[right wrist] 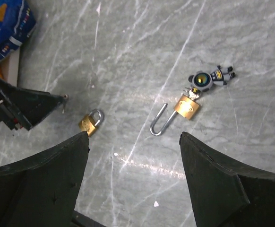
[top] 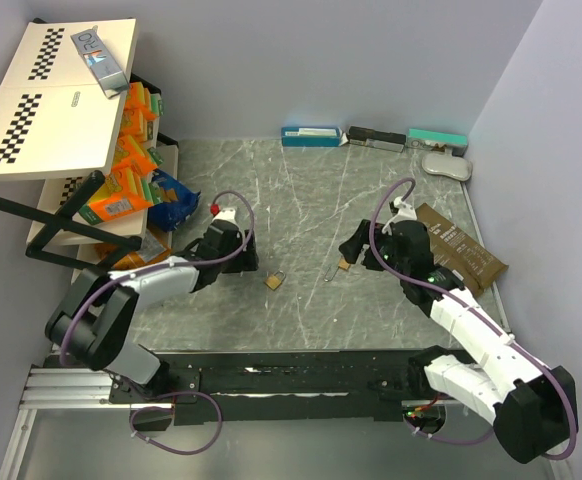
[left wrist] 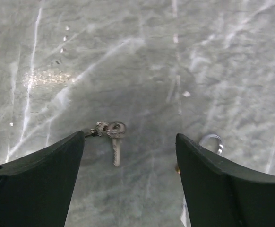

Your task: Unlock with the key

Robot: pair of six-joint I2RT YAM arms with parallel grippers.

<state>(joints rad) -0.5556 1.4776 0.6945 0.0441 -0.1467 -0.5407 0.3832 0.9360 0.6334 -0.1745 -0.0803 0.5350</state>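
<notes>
Two arms work a grey marble counter (top: 301, 200), and we read the scene from the left. There a tilted shelf rack (top: 56, 95) holds orange snack packets (top: 131, 165).

The left gripper (left wrist: 129, 138) hangs low over the stone with its fingers spread wide and nothing between them. Just below it a small silver key (left wrist: 116, 150) lies flat on its ring (left wrist: 115, 128). In the left wrist view the blade runs from the ring straight down the picture, tip nearest the lens.

Next comes a small brass padlock (right wrist: 90, 122), shackle closed, lying on its side just right of the left gripper. In the right wrist view its long axis slants, body at lower left and shackle at upper right.

Further right we see a second brass padlock (right wrist: 187, 106), its long shackle (right wrist: 158, 120) swung open toward the lower left. An astronaut charm (right wrist: 208, 79) sits at its upper right.

The right gripper (right wrist: 133, 137) hovers by the open lock, fingers spread and empty. A brown packet (top: 466, 250) lies at the far right.
</notes>
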